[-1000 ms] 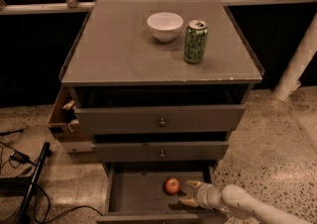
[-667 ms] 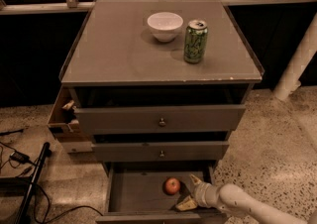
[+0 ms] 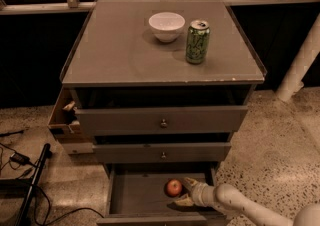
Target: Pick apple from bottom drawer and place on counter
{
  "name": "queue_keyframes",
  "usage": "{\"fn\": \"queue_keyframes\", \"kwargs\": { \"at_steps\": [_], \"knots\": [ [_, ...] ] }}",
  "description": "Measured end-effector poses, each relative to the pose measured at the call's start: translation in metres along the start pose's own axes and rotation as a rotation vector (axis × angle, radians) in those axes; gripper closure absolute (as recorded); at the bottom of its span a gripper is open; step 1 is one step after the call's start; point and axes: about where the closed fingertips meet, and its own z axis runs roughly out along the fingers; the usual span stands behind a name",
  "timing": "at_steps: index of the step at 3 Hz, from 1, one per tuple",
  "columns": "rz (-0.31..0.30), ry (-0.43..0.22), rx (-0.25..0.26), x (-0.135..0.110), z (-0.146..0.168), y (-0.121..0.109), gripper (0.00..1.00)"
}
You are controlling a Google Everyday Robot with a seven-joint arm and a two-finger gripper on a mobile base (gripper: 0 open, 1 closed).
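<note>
Gripper (image 3: 184,192) is inside the open bottom drawer (image 3: 135,200), fingers spread apart and holding nothing. The apple (image 3: 173,187) lies on the drawer floor just beside the fingertips, at 9 o'clock. At 12 o'clock, the counter (image 3: 115,50) carries a white bowl (image 3: 166,25) and a green can (image 3: 197,41).

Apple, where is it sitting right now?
In the camera view, the apple lies in the open bottom drawer, right of its centre, just left of the open gripper.
</note>
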Motion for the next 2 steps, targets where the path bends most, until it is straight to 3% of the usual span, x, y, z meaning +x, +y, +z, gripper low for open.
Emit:
{"fn": "queue_keyframes", "kwargs": {
  "at_steps": [2],
  "knots": [
    [0.010, -0.038, -0.013, 0.008, 0.035, -0.004, 0.20]
  ]
}}
